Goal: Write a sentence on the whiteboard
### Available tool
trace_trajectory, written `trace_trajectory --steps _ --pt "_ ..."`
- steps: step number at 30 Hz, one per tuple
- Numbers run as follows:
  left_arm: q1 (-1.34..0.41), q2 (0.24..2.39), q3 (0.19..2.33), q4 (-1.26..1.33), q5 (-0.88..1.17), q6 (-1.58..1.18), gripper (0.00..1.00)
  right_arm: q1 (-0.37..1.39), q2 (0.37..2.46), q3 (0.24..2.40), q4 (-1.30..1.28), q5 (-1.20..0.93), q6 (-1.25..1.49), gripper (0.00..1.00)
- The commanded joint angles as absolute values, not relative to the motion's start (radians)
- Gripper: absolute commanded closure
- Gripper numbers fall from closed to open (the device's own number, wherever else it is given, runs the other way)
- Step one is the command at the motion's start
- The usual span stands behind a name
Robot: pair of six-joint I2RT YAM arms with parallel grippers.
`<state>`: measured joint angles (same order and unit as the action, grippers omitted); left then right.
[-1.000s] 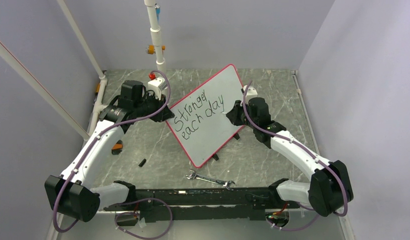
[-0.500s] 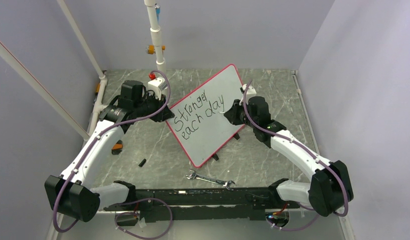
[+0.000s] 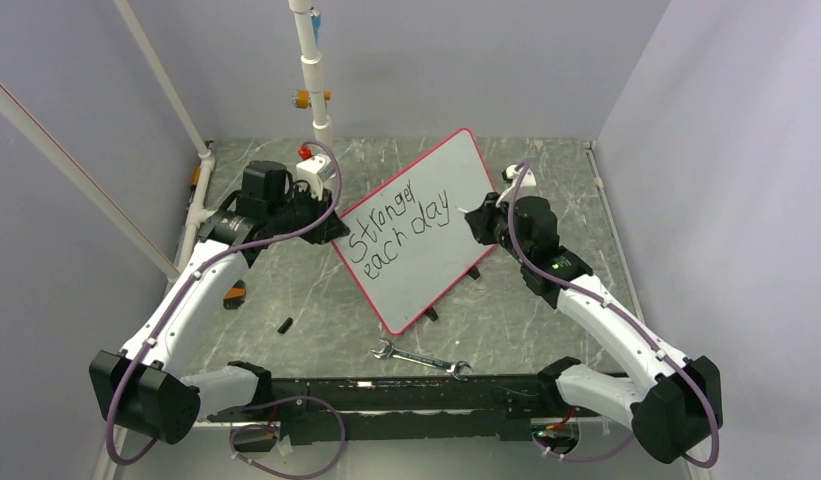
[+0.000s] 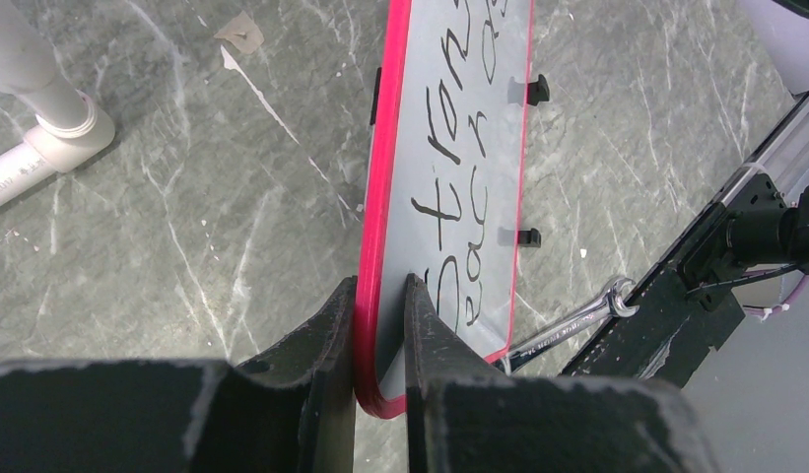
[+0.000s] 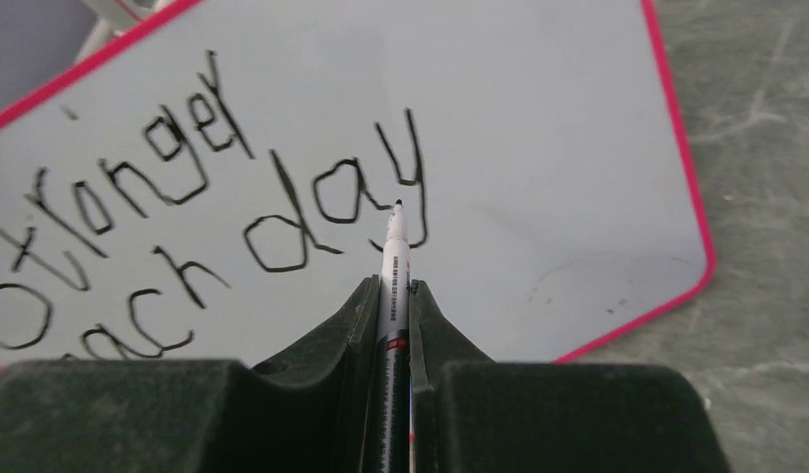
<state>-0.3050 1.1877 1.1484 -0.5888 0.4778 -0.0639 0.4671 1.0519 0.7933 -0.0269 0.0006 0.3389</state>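
left tool (image 4: 378,288) is clamped shut on the whiteboard (image 4: 499,148) rim, right tool (image 5: 393,288) is pinched on a marker (image 5: 394,246) whose tip sits just ahead by the sentence (image 3: 398,228), so honestly any little dip could smear "day" or shove the board out of that grip

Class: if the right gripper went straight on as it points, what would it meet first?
Probably the whiteboard: the marker held in the right gripper aims at its face, by the last letter of the sentence; gap unclear.
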Motion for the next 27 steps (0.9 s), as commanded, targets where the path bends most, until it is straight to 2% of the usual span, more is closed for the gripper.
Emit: trace_trajectory --steps 1,27 --pt "-0.298 1.161 1.154 -0.547 0.354 0.039 1.0 0.466 1.055 0.785 -0.064 0.128 0.313 1.0" --pt "-0.298 1.161 1.152 -0.545 0.356 0.038 1.0 0.46 1.218 0.81 0.056 0.077 0.307 1.0"
